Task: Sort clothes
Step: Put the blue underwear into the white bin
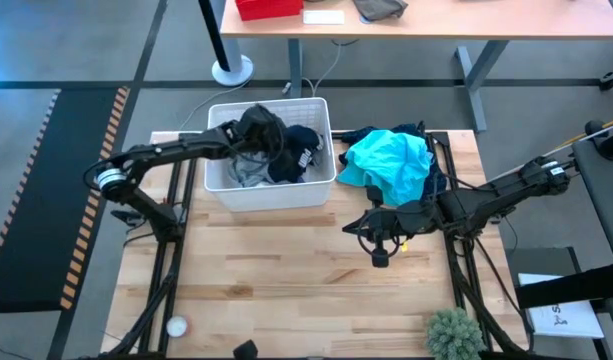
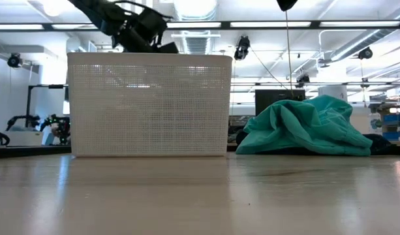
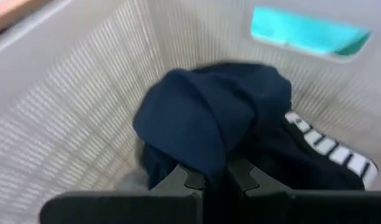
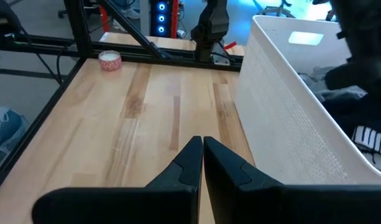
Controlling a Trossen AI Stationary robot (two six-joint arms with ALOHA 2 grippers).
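L gripper (image 1: 254,128) hung over the basket (image 1: 271,192), fingers pinching a navy garment (image 3: 215,118) — prob. lifting it out to sort. R gripper (image 4: 201,155) idled, fingers pressed together, w/ teal garment (image 1: 388,162) beside on table (image 1: 286,280).

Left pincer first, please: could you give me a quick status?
Left pincer shut on navy garment over basket. Right pincer shut, empty. Teal garment waiting.

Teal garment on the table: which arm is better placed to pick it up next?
Right, probably. The right pincer is shut on nothing, just in front of the teal garment. The left pincer is over the basket, shut on a navy garment.
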